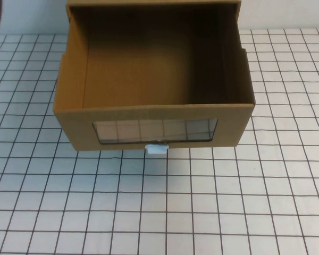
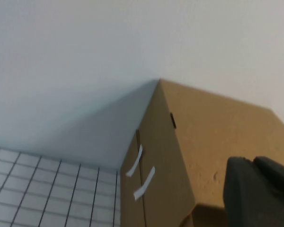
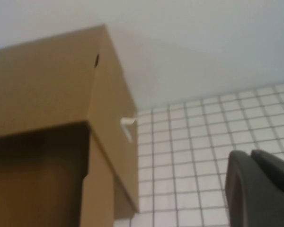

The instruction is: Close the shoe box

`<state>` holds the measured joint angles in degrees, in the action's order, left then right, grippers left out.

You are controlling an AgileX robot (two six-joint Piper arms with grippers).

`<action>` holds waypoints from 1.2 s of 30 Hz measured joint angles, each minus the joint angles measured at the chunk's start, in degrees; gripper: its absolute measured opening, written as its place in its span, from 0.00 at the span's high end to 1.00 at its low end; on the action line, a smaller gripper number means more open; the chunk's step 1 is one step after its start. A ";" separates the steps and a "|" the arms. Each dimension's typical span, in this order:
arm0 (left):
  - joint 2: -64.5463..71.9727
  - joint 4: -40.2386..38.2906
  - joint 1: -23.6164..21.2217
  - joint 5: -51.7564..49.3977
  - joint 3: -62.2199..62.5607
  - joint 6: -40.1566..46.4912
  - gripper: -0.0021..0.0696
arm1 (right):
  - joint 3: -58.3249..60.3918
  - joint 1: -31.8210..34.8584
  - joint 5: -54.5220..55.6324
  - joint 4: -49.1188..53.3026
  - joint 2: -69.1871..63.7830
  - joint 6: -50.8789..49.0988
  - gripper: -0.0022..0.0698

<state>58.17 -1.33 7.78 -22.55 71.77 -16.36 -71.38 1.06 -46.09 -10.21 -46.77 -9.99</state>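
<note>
The shoe box is brown cardboard and stands at the back middle of the table. Its drawer is pulled out toward the front and its inside is empty. The drawer's front has a clear window with a small white pull tab below it. Neither gripper shows in the high view. In the left wrist view my left gripper is shut on nothing, held high and away from the shoe box. In the right wrist view my right gripper is shut and empty over the tiles, apart from the shoe box.
The table is covered with a white grid-lined sheet, bare in front of and beside the box. A pale wall rises right behind the box. White tape strips stick to the box's side.
</note>
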 joint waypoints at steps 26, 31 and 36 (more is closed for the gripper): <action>51.27 -42.54 4.96 -29.69 48.17 36.96 0.98 | 1.05 -37.73 -2.68 -37.71 -22.93 49.76 0.99; 55.23 -42.65 5.23 -29.46 48.40 37.07 0.98 | 6.55 -46.44 5.14 -37.71 -27.99 58.95 0.99; 56.78 -43.64 5.23 -28.90 48.53 36.13 0.98 | 11.83 -52.42 15.12 -37.94 -34.54 75.59 0.99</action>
<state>114.95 -44.97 13.01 -51.45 120.29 19.77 -59.55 -51.35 -30.98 -48.15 -81.31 65.60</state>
